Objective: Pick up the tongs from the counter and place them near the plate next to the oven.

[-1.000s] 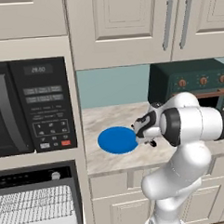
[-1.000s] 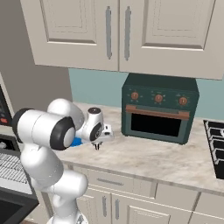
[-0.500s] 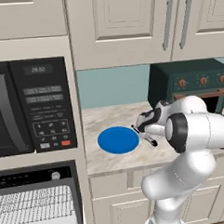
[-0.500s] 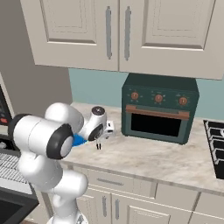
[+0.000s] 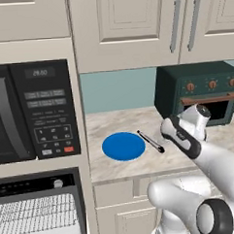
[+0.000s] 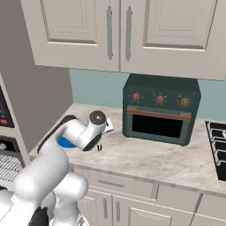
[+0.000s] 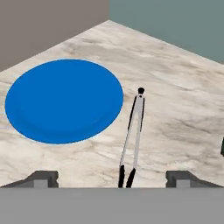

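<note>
The tongs [image 7: 133, 135] lie flat on the marbled top, thin and dark with pale arms, just right of the blue plate [image 7: 64, 100] and not touching it. My gripper [image 7: 113, 178] hovers over the tongs' near end, open, with nothing held between its fingertips [image 7: 43, 178]. From the left base view the tongs [image 5: 150, 141] rest between the plate [image 5: 123, 146] and the dark green oven [image 5: 200, 92]. From the right, the gripper [image 6: 99, 147] hangs a little above the top, left of the oven [image 6: 159, 110], and my arm hides most of the plate [image 6: 66, 142]. The counter is in view.
A black microwave [image 5: 31, 113] fills the tall cabinet on the left, with a wire rack [image 5: 36, 215] below it. Stove grates [image 6: 218, 145] sit at the far right. Upper cabinets [image 6: 119, 31] hang overhead. Bare marbled top [image 6: 176, 159] stretches in front of the oven.
The jaws have gone from shut to open and let go of the tongs, which now lie beside the plate. The hand has lifted and drawn back toward the oven side.
</note>
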Robot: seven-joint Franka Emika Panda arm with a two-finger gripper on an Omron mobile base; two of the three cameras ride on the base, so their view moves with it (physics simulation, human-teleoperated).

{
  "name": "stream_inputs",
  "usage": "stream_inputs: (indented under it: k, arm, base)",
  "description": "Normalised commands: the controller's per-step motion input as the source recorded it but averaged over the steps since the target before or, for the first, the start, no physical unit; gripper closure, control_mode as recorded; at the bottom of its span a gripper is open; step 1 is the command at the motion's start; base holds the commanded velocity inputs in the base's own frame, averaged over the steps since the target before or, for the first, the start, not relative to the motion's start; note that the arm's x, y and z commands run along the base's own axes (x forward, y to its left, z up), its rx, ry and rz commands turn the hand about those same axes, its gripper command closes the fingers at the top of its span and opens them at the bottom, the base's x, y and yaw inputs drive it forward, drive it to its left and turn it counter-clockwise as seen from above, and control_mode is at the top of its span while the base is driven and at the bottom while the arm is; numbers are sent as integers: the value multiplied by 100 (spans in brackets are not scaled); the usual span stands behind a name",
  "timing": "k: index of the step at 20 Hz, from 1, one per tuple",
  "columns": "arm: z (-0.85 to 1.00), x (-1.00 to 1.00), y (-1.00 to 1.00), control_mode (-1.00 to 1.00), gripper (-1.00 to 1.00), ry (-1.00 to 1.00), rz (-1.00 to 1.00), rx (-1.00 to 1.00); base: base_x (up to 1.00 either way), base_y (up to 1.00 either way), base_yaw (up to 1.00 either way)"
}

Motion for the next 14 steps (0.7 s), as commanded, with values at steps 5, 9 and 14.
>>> stream_inputs:
  k: [5,9,14]
  arm:
    - [100,-100,9,-100,-100,0,2,-29]
    - [100,-100,44,-100,-100,0,0,-49]
    - [96,-100,68,-100,-100,0,5,-55]
  base:
    - [0,0,0]
    - [0,0,0]
    - [0,0,0]
